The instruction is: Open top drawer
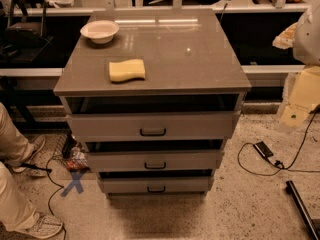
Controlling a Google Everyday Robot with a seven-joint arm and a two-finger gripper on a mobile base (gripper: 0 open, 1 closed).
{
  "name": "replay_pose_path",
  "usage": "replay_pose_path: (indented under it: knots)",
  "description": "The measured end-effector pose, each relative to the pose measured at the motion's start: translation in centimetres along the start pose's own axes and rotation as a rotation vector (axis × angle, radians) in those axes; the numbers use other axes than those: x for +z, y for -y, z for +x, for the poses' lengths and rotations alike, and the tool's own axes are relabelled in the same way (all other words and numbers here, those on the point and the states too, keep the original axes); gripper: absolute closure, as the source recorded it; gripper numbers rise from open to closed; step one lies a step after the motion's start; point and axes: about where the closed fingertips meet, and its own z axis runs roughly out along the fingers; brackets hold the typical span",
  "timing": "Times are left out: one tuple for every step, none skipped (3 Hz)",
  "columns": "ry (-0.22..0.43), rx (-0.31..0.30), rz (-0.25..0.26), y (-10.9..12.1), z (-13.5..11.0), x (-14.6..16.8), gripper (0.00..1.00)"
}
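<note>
Cabinet (pixel 60 90), grey, three drawers, standing on a speckled floor (pixel 250 204).

- Top drawer (pixel 110 126): the widest and tallest front, directly under the tabletop (pixel 200 59). It has a flat grey panel with a small black bar handle (pixel 153 132) at centre. A dark band shows between the panel's upper edge and the tabletop's front edge (whether the drawer is pulled out at all cannot be told).
- Middle drawer (pixel 115 161) and bottom drawer (pixel 120 185): narrower, shorter fronts with like handles, stacked below, each with a dark band above it.
- On the tabletop: a white bowl (pixel 100 30), upright, near the far left corner. A yellow sponge (pixel 127 70) lies flat toward the front left, apart from the bowl.
- Hand (pixel 299 101): a pale, blurred shape at the right edge of the view, to the right of the cabinet and well apart from the top drawer's handle. How far open it is, and whether it has hold of anything, cannot be told.
- Floor, right: black cables (pixel 245 164) looping near the cabinet's lower corner.
- Floor, left: a blue cross mark (pixel 74 182) beside the bottom drawer.
- Left edge: a person's legs (pixel 12 139) in pale trousers, with a light shoe (pixel 42 225).
</note>
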Motion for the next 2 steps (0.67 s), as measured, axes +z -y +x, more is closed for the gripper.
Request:
replay_pose_path:
  knots:
    - [0.0, 0.0, 0.0, 0.0, 0.0, 0.0, 0.0]
    - [0.016, -0.011, -0.025, -0.8, -0.3, 2.6, 0.0]
